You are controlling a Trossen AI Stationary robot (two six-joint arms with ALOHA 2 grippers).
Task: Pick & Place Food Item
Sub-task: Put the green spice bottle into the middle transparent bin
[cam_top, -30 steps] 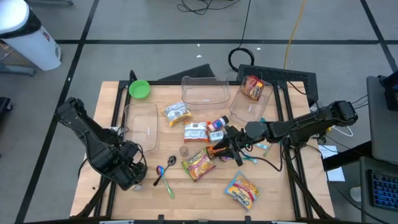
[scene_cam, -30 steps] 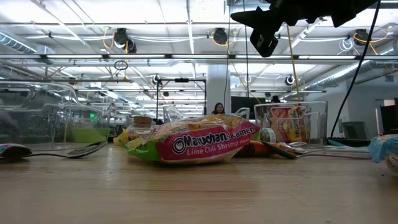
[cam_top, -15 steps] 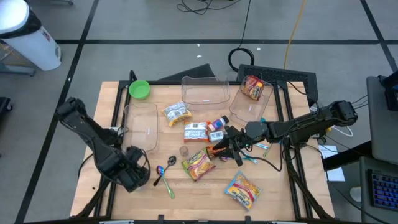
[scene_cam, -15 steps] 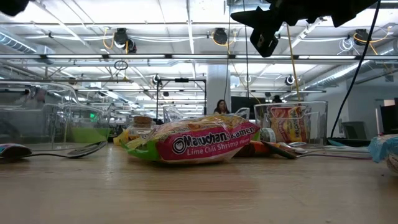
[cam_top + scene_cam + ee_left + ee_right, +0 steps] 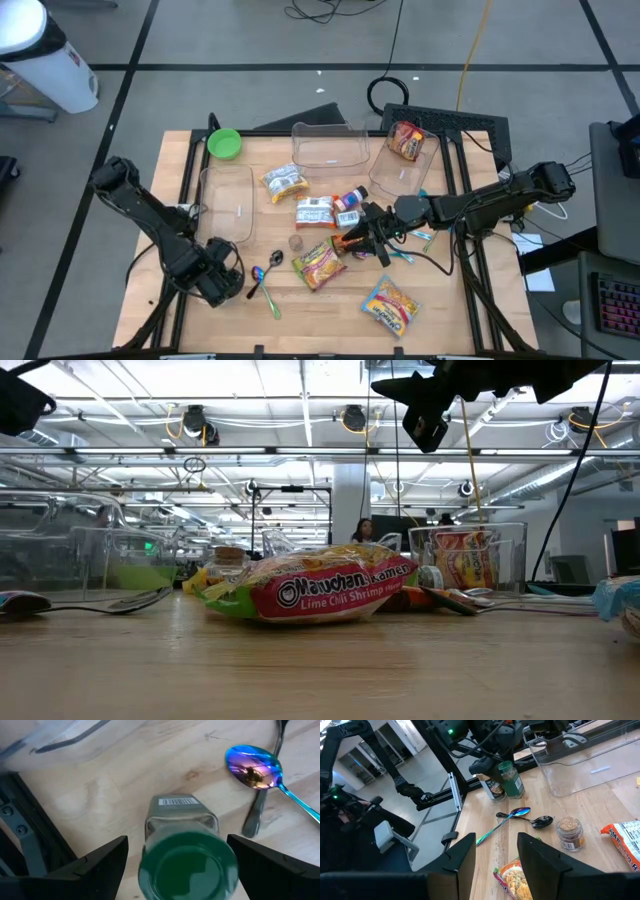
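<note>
A jar with a green lid (image 5: pixel 186 862) stands upright on the wooden table near its front left corner, with a second jar (image 5: pixel 494 788) beside it. My left gripper (image 5: pixel 177 842) points straight down over the green lid. It is open, one finger on either side of the jar, touching nothing. In the high view this gripper (image 5: pixel 215 275) hides the jar. My right gripper (image 5: pixel 495 855) hangs level above the table's middle (image 5: pixel 365 235), open with nothing between its fingers. A Maruchan ramen packet (image 5: pixel 310 592) lies flat near the middle.
Two spoons (image 5: pixel 255 780) lie just right of the jar. Three clear bins stand farther back (image 5: pixel 228 200), (image 5: pixel 330 145), (image 5: pixel 405 160); the right one holds a packet. A small spice jar (image 5: pixel 569 832), other packets (image 5: pixel 388 305) and a green bowl (image 5: pixel 224 143) are on the table.
My left gripper has come straight down toward the green-lidded jar, still open, and now shows at the top left of the low view.
</note>
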